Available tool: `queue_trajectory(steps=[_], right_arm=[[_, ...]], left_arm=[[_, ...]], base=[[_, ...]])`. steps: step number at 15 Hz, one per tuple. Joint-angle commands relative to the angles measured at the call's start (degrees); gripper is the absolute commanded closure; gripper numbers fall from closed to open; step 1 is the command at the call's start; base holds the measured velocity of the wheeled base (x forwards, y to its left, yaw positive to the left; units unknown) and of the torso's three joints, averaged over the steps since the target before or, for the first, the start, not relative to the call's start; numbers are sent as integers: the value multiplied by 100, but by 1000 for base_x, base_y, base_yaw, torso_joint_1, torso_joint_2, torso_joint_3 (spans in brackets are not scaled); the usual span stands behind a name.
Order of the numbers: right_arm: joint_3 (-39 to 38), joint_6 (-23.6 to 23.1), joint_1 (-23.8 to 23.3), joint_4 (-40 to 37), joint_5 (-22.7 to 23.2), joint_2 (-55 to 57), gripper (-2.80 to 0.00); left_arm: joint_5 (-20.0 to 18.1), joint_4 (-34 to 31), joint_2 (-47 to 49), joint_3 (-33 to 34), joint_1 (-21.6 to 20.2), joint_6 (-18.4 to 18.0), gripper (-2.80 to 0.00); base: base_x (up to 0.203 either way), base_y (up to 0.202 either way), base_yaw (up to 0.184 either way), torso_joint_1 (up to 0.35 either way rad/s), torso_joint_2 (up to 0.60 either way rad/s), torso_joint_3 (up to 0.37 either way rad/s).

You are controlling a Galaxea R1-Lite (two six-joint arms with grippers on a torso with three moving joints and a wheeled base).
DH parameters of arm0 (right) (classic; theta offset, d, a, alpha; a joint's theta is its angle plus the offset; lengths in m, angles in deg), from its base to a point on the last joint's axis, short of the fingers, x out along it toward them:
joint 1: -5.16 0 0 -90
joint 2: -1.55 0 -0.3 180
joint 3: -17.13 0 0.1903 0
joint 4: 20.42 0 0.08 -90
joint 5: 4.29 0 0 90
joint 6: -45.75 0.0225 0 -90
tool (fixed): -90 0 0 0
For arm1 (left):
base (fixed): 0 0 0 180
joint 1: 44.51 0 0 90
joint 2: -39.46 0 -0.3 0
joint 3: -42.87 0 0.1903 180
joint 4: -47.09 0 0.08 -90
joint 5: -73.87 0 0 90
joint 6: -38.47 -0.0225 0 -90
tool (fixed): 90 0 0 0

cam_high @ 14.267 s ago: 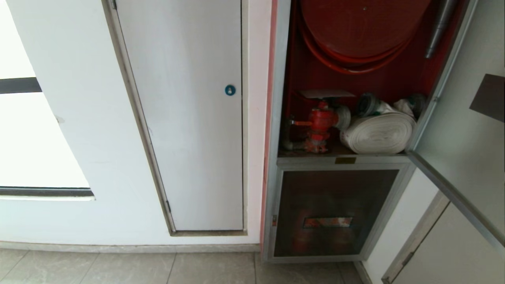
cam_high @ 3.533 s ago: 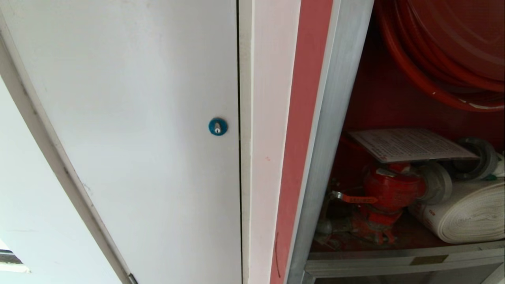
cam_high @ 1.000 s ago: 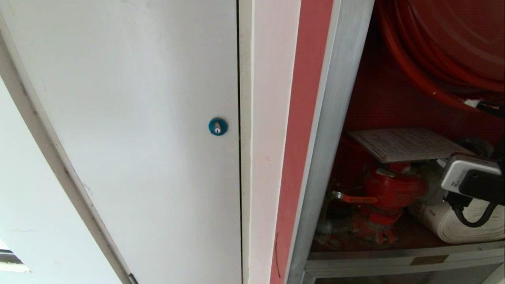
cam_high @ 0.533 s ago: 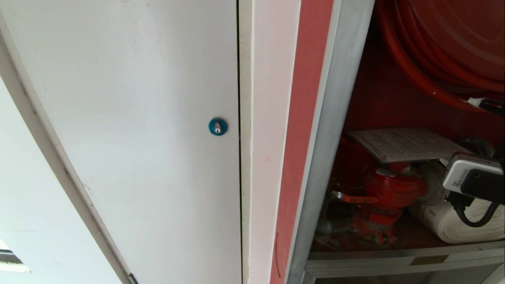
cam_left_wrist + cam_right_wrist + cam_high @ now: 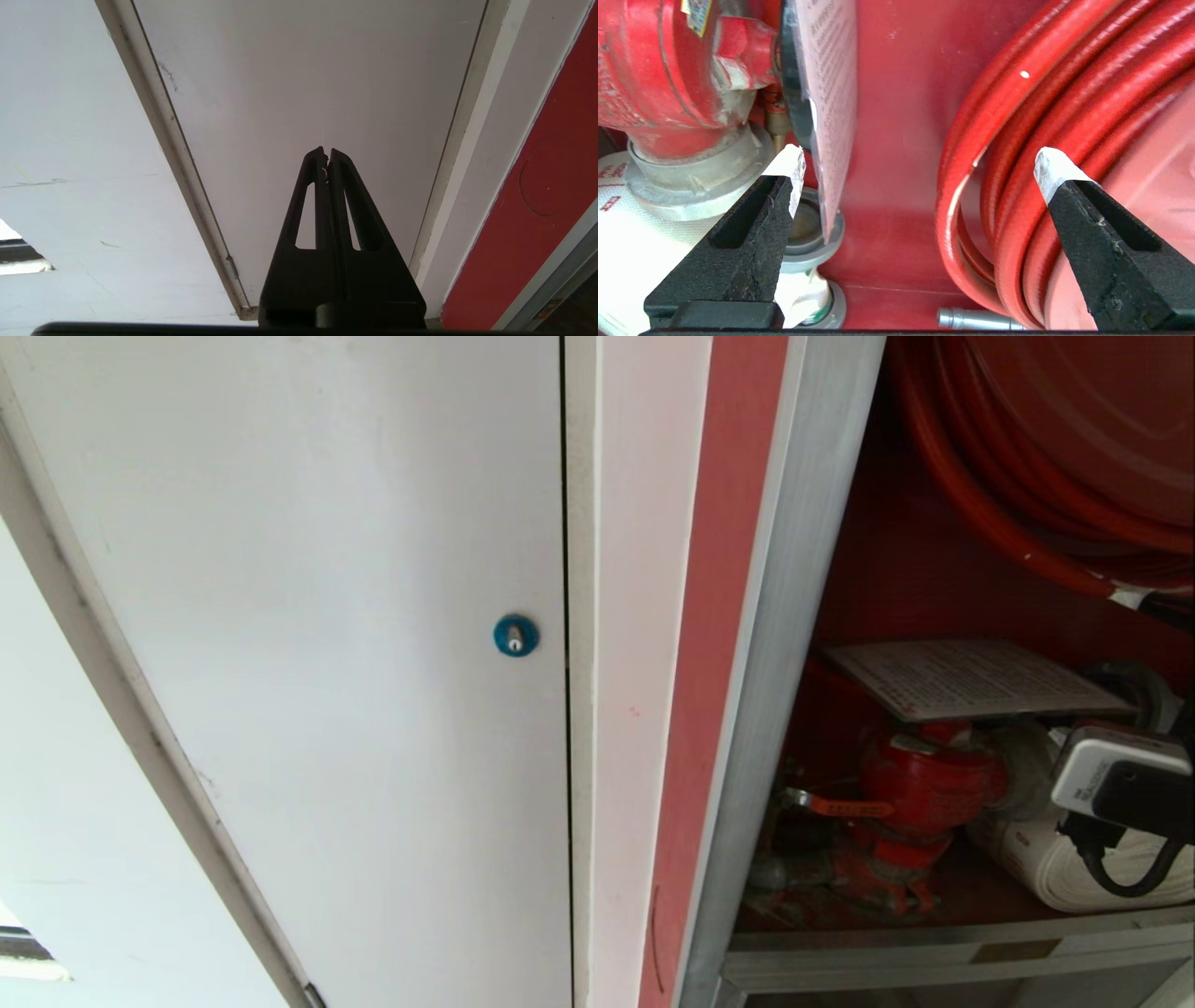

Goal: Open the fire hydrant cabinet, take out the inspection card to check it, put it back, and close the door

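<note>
The fire hydrant cabinet [image 5: 784, 616] stands open, showing its red inside; its door is out of view. The inspection card [image 5: 971, 677], whitish with small dark print, lies flat on top of the red valve [image 5: 924, 784]. My right arm's wrist [image 5: 1120, 779] reaches in from the right, just beside the card. In the right wrist view the right gripper [image 5: 920, 168] is open wide. The card [image 5: 831, 93] shows edge-on just inside one fingertip [image 5: 791, 163], untouched. The left gripper [image 5: 327, 156] is shut and parked facing the white door.
A red hose reel [image 5: 1074, 448] fills the cabinet's top, its hose [image 5: 1041, 140] close to my other right fingertip. A white rolled hose [image 5: 1102, 887] lies right of the valve. A white door with a blue lock [image 5: 514, 635] is on the left.
My right arm has come into the cabinet from the right, where earlier it was out of view. Over the last second its wrist has sunk slightly. The card has not moved.
</note>
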Motion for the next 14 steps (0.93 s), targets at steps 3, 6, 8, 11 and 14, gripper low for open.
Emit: queue_trajectory(steps=[3,6,8,11,14], right_arm=[[1,-48,-7,31,-67,161,-280],[53,-46,-7,46,-67,255,-280],[90,-46,-15,51,-74,309,-280],[243,-46,-28,49,-74,388,-280],[356,-46,-59,58,-76,466,-280]], left_arm=[[-2,2,-2,70,-1,-3,0],[-2,2,-2,70,-1,-3,0],[-2,2,-2,70,-1,-3,0],[-2,2,-2,70,-1,-3,0],[-2,2,4,70,-1,-3,0]], base=[[0,0,0,0,0,0],[0,0,0,0,0,0],[0,0,0,0,0,0],[0,0,0,0,0,0],[0,0,0,0,0,0]])
